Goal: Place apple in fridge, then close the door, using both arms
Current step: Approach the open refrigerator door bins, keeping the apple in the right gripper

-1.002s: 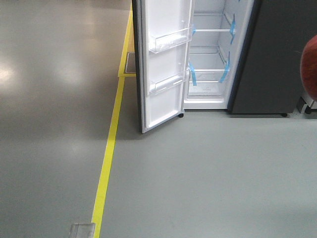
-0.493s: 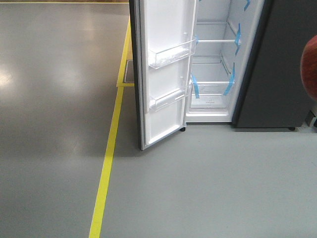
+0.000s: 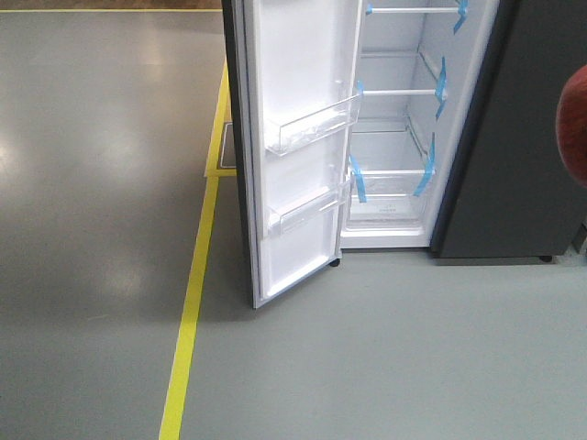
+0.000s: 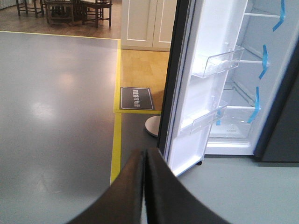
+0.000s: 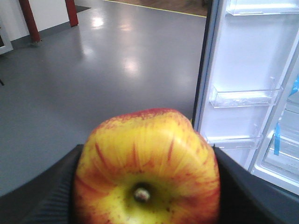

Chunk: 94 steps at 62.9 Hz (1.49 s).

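Your right gripper (image 5: 148, 196) clamps the apple (image 5: 147, 149) for the trip to the open fridge (image 3: 393, 41); your left gripper (image 4: 145, 156), pinched together empty, is free for the door (image 3: 303, 73)

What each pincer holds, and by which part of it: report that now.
The right pincer grips the apple by its two opposite sides, stem dimple facing the wrist camera. The left pincer is shut on nothing.
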Motion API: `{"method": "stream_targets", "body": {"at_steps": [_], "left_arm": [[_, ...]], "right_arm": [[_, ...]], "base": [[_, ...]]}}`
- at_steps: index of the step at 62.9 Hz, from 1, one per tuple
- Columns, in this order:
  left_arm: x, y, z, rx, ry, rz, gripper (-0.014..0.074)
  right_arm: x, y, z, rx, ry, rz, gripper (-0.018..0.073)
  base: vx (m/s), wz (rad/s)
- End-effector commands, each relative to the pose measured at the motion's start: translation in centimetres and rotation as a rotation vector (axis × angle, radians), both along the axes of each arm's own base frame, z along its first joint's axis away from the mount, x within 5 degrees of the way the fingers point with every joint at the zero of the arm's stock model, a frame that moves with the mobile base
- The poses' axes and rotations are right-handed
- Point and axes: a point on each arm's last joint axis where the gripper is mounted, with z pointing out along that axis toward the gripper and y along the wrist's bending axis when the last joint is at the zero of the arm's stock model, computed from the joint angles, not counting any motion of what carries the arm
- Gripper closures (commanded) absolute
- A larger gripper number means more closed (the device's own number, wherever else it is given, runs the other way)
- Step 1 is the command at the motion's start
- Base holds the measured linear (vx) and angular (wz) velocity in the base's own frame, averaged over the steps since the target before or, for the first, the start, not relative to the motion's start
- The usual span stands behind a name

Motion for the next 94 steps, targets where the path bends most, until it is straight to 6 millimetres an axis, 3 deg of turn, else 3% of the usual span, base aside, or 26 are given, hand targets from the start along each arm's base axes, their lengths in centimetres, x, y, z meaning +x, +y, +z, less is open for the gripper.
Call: {"method": "stream_targets", "body": {"at_steps": [1, 94], "left_arm": [[0.1, -0.19, -0.15, -0.008, -0.044, -0.019, 0.0603], [0.1, -0.19, -0.15, -0.008, -0.044, -0.019, 0.0603]], "right_arm": [[0.04, 0.06, 1.17, 0.046, -0.073, -0.01, 0.0566], [0.04, 0.06, 1.17, 0.046, -0.073, -0.01, 0.0566]], "base": [[0.25, -0.06], [0.18, -0.01]]}}
